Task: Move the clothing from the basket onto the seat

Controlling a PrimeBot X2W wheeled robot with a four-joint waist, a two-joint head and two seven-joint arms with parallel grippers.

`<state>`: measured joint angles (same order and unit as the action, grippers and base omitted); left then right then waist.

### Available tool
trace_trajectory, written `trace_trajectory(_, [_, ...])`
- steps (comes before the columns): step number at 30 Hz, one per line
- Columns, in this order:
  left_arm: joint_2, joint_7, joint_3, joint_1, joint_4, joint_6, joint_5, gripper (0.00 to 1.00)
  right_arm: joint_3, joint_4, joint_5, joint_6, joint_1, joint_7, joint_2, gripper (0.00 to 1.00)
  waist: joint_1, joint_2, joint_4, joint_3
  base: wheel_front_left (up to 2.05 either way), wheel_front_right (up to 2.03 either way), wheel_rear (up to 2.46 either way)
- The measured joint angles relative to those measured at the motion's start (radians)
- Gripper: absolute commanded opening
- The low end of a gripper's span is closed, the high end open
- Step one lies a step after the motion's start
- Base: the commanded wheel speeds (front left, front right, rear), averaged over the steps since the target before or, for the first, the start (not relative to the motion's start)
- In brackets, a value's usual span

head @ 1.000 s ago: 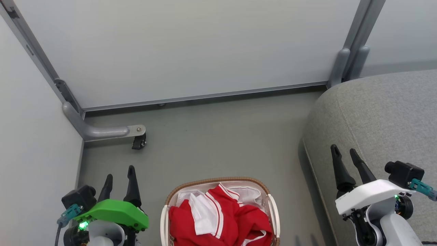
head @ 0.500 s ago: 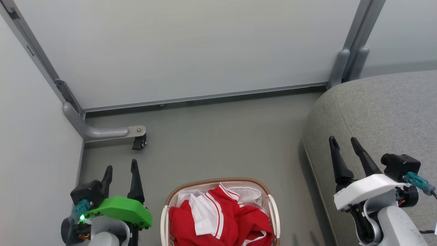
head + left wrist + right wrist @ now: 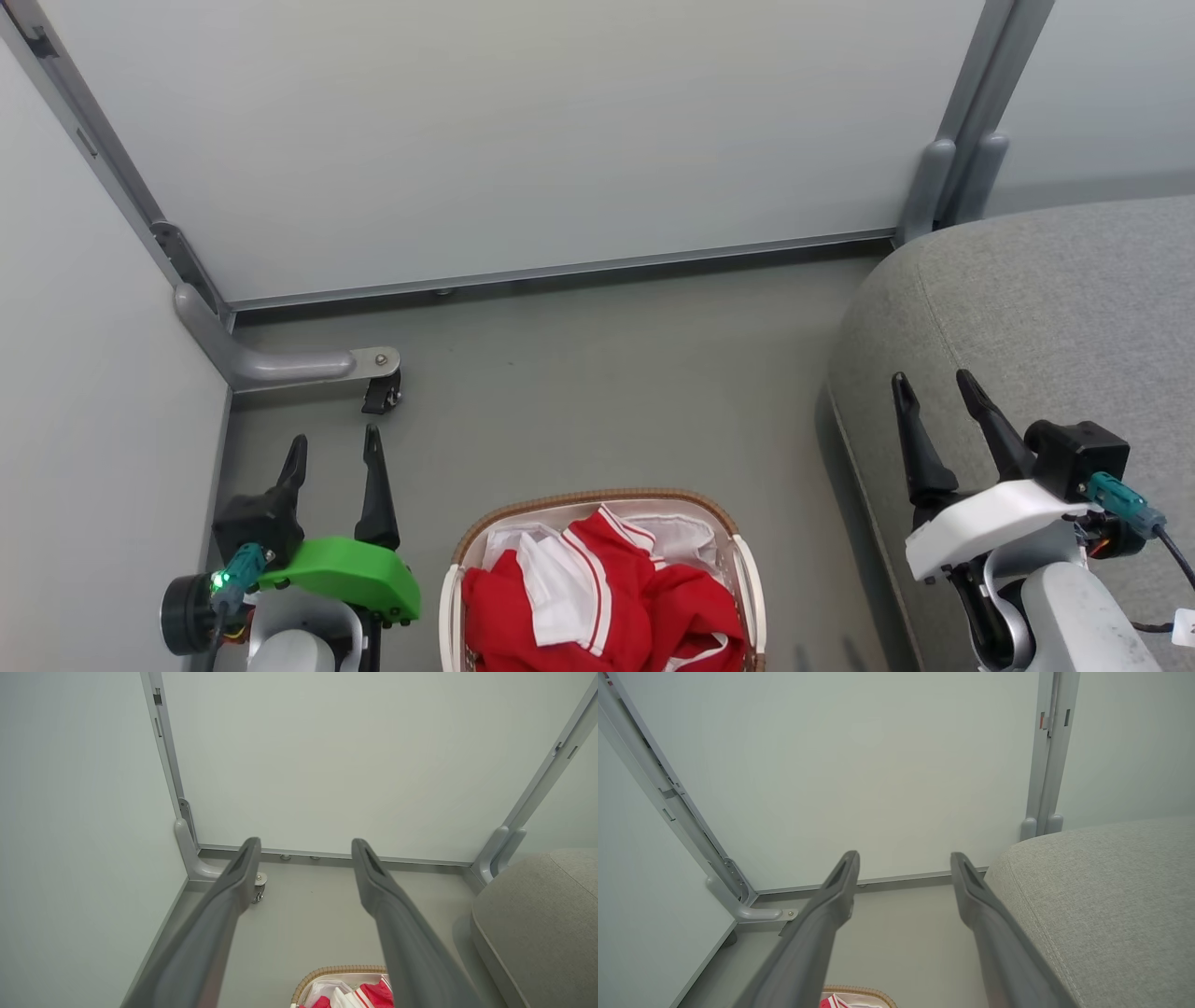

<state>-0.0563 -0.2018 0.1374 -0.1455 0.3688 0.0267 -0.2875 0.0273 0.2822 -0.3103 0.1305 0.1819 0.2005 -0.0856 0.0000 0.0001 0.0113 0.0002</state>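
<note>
Red clothing (image 3: pixel 644 607) with white panels and striped trim lies piled in the white basket (image 3: pixel 597 497) with the brown woven rim, on the floor at the bottom centre of the head view. A corner of that basket (image 3: pixel 322 971) and its clothing (image 3: pixel 376 994) shows low in the left wrist view, and its rim (image 3: pixel 859 991) low in the right wrist view. The grey seat (image 3: pixel 1046 317) fills the right side. My left gripper (image 3: pixel 334 448) stands open left of the basket, empty. My right gripper (image 3: pixel 932 385) is open over the seat's left edge, empty.
Pale partition panels (image 3: pixel 523 140) close off the back and left. A grey metal foot with a black castor (image 3: pixel 381 392) juts onto the floor just beyond my left gripper. Bare grey floor (image 3: pixel 607 373) lies between the basket, the panels and the seat.
Both grippers have risen a little, staying open. The left wrist has turned a little. The basket and clothing lie as before.
</note>
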Motion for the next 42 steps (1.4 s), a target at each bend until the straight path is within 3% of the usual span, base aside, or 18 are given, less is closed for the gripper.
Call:
trace_trajectory(16, [0.007,-0.03,0.015,0.023,0.05,-0.011,0.084,1.0,0.026,0.061,0.105,0.0,-0.003,0.031,0.007,1.0,0.0,0.0,-0.011,0.007,0.0,0.0,0.0])
trace_trajectory(23, [0.008,-0.044,0.056,0.022,0.085,-0.04,0.067,1.0,0.026,0.051,0.147,0.0,0.014,0.045,0.007,1.0,0.0,0.0,-0.021,0.033,0.0,0.0,0.0])
trace_trajectory(31, [0.007,-0.056,0.125,-0.057,0.154,-0.066,0.051,1.0,0.018,0.0,0.183,0.001,0.075,0.058,0.012,1.0,0.0,0.0,-0.039,0.116,0.0,0.0,0.0])
trace_trajectory(42, [0.008,-0.063,0.216,-0.244,0.312,-0.06,0.006,1.0,0.021,-0.083,0.188,0.001,0.207,0.063,0.023,1.0,0.0,0.0,-0.075,0.29,0.0,0.0,0.0])
